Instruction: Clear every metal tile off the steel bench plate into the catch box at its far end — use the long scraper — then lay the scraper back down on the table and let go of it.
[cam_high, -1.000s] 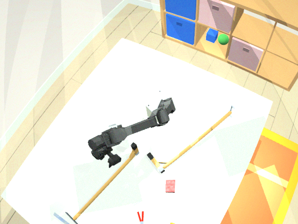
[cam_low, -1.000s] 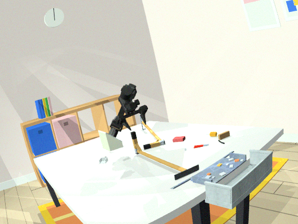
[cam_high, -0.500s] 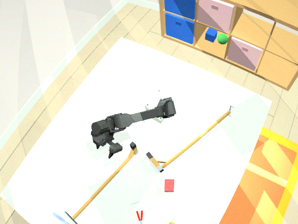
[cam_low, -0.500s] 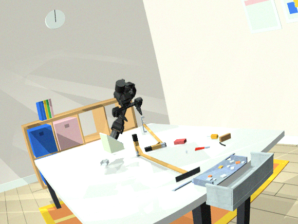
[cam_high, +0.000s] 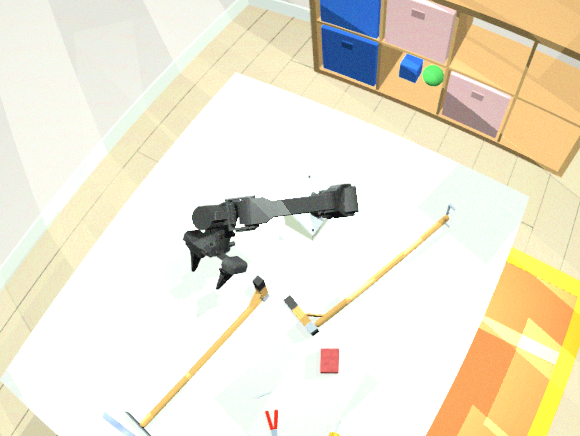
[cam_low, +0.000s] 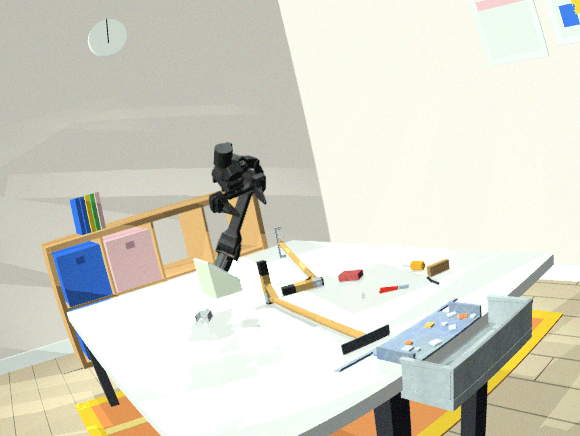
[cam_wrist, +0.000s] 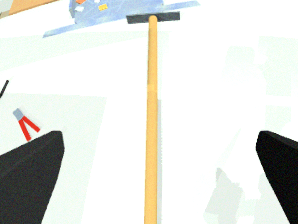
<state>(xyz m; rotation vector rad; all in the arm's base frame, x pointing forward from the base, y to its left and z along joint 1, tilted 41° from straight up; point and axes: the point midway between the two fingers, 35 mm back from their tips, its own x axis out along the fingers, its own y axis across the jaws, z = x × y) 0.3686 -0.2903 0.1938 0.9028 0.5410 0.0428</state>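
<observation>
Gripper (cam_high: 212, 267): wide open, nothing between fingers; raised well above the desk, fingertips pointing down.
Fingers: two dark tips at either side of the wrist view, far apart, handle showing between them but below, not touched.
Long scraper (cam_low: 320, 317): lay flat on desk under gripper, free of it. Dark grip end (cam_high: 259, 283) just beside gripper's reach; wooden handle (cam_wrist: 152, 129) ran away from gripper to a black blade (cam_low: 365, 339).
Blade vs plate: blade sat just short of the near edge of the steel bench plate (cam_low: 397, 350); touching or not, can't tell.
Metal tiles (cam_low: 451, 314): on the plate beyond the blade, white and orange bits scattered, none seen in box.
Catch box (cam_low: 500, 337): grey trough past the plate, farthest from gripper.
Second long tool (cam_high: 380, 272): wooden, hooked tip, lay to one side of scraper's grip end, apart from gripper.
Red block (cam_high: 329, 360): on desk past that tool's grip.
Desk (cam_high: 125, 310): white, carried it all.
</observation>
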